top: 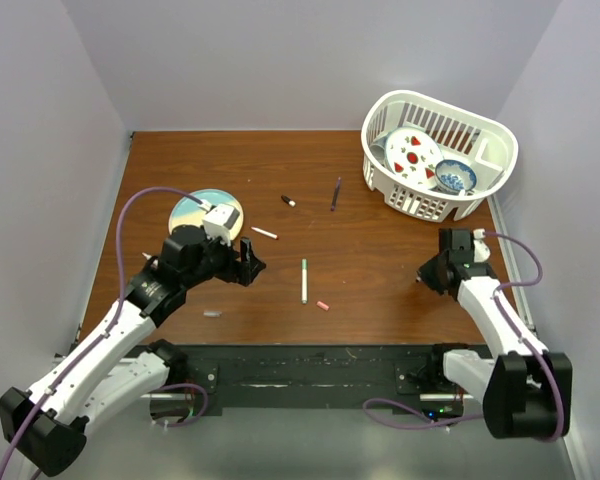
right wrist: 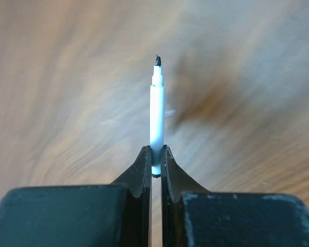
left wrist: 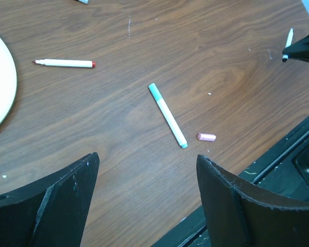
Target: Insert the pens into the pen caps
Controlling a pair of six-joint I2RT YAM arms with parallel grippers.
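My right gripper point(right wrist: 155, 150) is shut on the rear end of a white pen point(right wrist: 157, 110) whose black tip points away, held above the wood. In the top view that gripper point(top: 424, 276) hangs at the right of the table. My left gripper point(left wrist: 147, 157) is open and empty, hovering above bare wood, left of centre point(top: 250, 265). Ahead of it lie a white pen with teal ends point(left wrist: 167, 115) and a pink cap point(left wrist: 206, 137) close beside that pen's near end. A white pen with a red end point(left wrist: 64, 63) lies farther off. A dark purple pen point(top: 335, 193) and a short black piece point(top: 288, 201) lie at the back.
A round plate point(top: 205, 212) lies at the left, behind my left arm. A white basket point(top: 437, 155) holding dishes stands at the back right. A small pale piece point(top: 212, 314) lies near the front edge by my left arm. White walls close in the table.
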